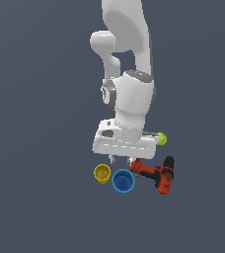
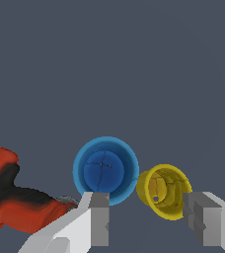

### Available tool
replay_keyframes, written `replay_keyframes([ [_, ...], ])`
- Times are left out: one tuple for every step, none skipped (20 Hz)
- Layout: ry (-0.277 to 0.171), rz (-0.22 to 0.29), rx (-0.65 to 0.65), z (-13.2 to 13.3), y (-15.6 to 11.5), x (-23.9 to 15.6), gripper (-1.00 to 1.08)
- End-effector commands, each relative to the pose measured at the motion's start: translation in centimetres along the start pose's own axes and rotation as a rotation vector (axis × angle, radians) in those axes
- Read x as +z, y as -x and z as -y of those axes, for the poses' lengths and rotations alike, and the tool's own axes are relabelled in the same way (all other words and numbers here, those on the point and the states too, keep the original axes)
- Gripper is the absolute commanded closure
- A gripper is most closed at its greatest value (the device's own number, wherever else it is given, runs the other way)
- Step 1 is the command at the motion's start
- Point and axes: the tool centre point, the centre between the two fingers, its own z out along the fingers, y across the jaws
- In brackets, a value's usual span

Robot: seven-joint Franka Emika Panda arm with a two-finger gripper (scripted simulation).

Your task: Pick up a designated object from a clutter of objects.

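Below the gripper (image 2: pixel 151 220), blue cup (image 2: pixel 106 170) near one finger, jaws wide apart, empty.

1. The exterior view looks from a distance, steeply down past the arm onto the blue cup (image 1: pixel 123 181).
2. The wrist view sits close above that cup (image 2: pixel 106 170), facing down between the gripper (image 2: pixel 151 222) fingers.
3. Both views share the blue cup, yellow cup (image 1: pixel 102 173) (image 2: pixel 165 191) and drill (image 1: pixel 155 175) (image 2: pixel 16 200).
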Motion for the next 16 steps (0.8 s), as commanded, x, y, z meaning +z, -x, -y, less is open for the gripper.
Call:
replay_keyframes([
  [-0.002, -0.033, -0.006, 0.9, 0.1, 1.2, -0.2],
  [-0.004, -0.046, -0.008, 1.2, 0.1, 1.7, -0.2],
  [-0.005, -0.059, -0.011, 1.5, 0.2, 2.1, -0.2],
  [-0.007, -0.071, -0.014, 1.9, 0.3, 2.6, -0.2],
  [-0.01, -0.084, -0.017, 2.3, 0.4, 3.0, -0.2],
  [-0.013, -0.096, -0.021, 2.6, 0.5, 3.5, -0.2],
  [-0.016, -0.109, -0.024, 3.0, 0.6, 3.9, -0.2],
  [-0.019, -0.12, -0.028, 3.3, 0.7, 4.3, -0.2],
  [-0.023, -0.131, -0.031, 3.7, 0.9, 4.6, -0.2],
  [-0.027, -0.141, -0.035, 4.0, 1.0, 4.9, -0.2],
  [-0.03, -0.151, -0.038, 4.3, 1.1, 5.2, -0.2],
  [-0.034, -0.16, -0.042, 4.6, 1.3, 5.5, -0.2],
  [-0.038, -0.168, -0.045, 4.9, 1.4, 5.8, -0.2],
  [-0.042, -0.175, -0.048, 5.1, 1.5, 6.0, -0.2],
  [-0.045, -0.182, -0.051, 5.3, 1.6, 6.2, -0.2],
  [-0.048, -0.188, -0.053, 5.6, 1.7, 6.4, -0.2],
])
